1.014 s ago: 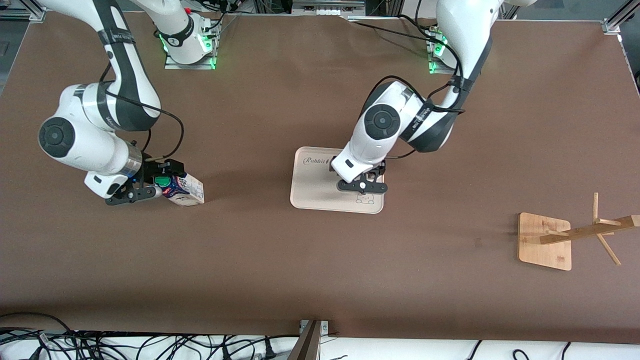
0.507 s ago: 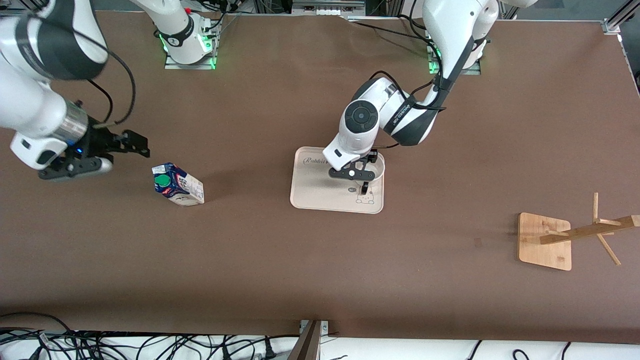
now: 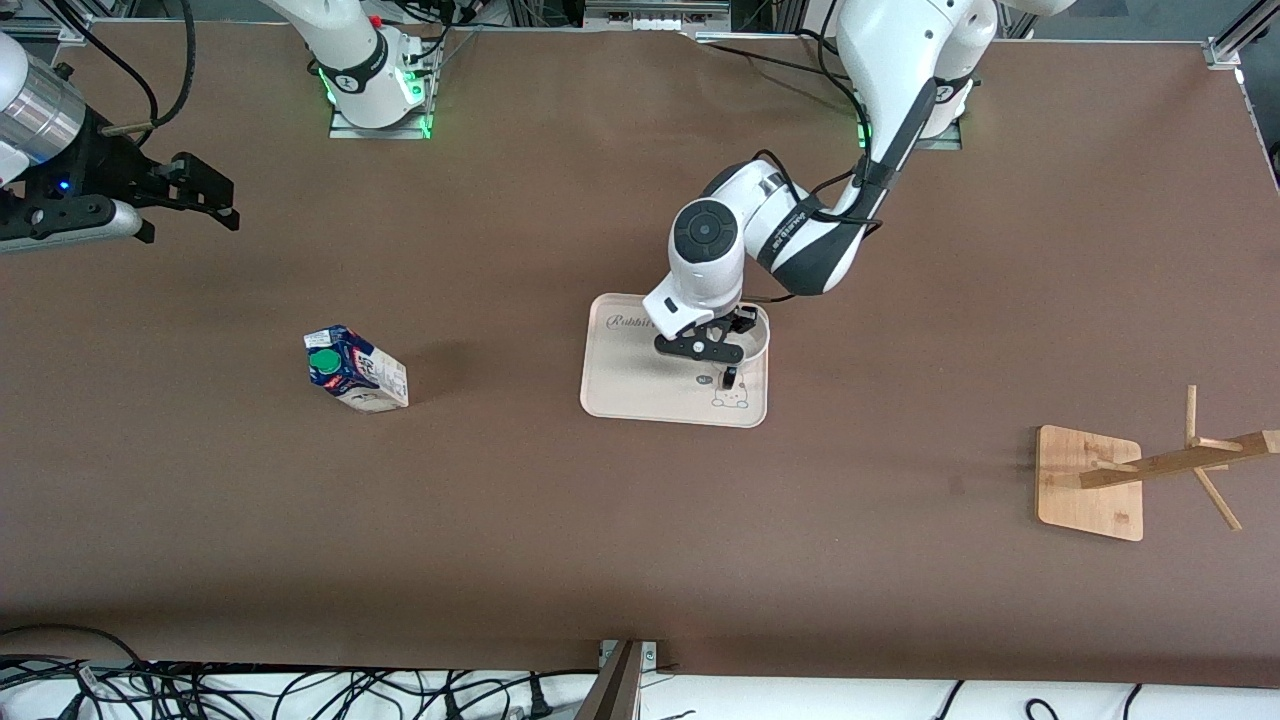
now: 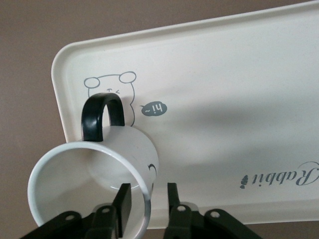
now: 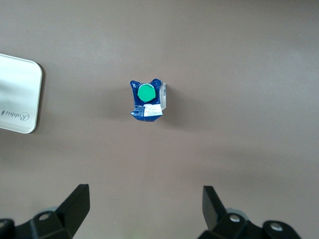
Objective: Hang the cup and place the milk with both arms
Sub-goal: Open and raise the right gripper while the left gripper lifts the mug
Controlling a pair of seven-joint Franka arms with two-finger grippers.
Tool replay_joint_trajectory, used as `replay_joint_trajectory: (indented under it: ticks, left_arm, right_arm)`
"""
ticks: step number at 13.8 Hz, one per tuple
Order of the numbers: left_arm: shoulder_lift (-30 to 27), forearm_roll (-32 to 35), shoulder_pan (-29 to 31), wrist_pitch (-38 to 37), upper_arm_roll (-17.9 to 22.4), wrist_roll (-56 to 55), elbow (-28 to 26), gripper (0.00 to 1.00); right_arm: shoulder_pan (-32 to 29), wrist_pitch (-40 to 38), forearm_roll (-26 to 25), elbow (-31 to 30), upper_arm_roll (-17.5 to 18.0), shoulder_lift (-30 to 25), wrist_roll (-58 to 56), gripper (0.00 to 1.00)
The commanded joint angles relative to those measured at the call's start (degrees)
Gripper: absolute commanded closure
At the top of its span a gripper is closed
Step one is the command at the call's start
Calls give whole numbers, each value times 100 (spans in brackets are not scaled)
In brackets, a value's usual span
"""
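The cup (image 3: 758, 341) stands on the cream tray (image 3: 630, 385) at mid-table, its black handle toward the bear drawing. My left gripper (image 3: 720, 356) is low over it. In the left wrist view the gripper (image 4: 148, 199) is open, with one finger inside the cup (image 4: 84, 184) and one outside, straddling the wall with a gap on each side. The milk (image 3: 355, 370) stands on the bare table toward the right arm's end. My right gripper (image 3: 185, 212) is open and empty, high above the table. In the right wrist view it (image 5: 146, 194) looks down on the milk (image 5: 148, 99).
A wooden cup rack (image 3: 1090, 485) with pegs stands on a square base toward the left arm's end, nearer the front camera than the tray. The tray's corner shows in the right wrist view (image 5: 17, 94). Cables lie along the table's front edge.
My right gripper rose away from the milk toward the right arm's end. My left gripper shifted slightly over the tray, and the cup now shows beside it.
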Motion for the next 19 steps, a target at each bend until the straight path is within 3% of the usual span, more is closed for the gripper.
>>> replay_joint_trajectory:
  ticks: [1, 2, 7, 12, 19]
  left_arm:
    - [26, 175, -105, 104, 55, -139, -54, 94]
    - [26, 175, -113, 104, 55, -148, -54, 100]
    - [-44, 122, -70, 51, 46, -149, 25, 100]
    - [-561, -27, 281, -2, 81, -131, 393, 100]
    - [-985, -27, 1352, -2311, 108, 141, 2114, 100]
  right_arm:
    - [38, 38, -97, 30, 13, 109, 104, 0]
    - [11, 39, -124, 109, 4, 144, 60, 0]
    - [29, 91, -379, 162, 13, 206, 121, 0]
    - [-68, 328, -379, 162, -145, 338, 60, 0]
    - [-42, 417, -379, 171, -128, 373, 112, 0]
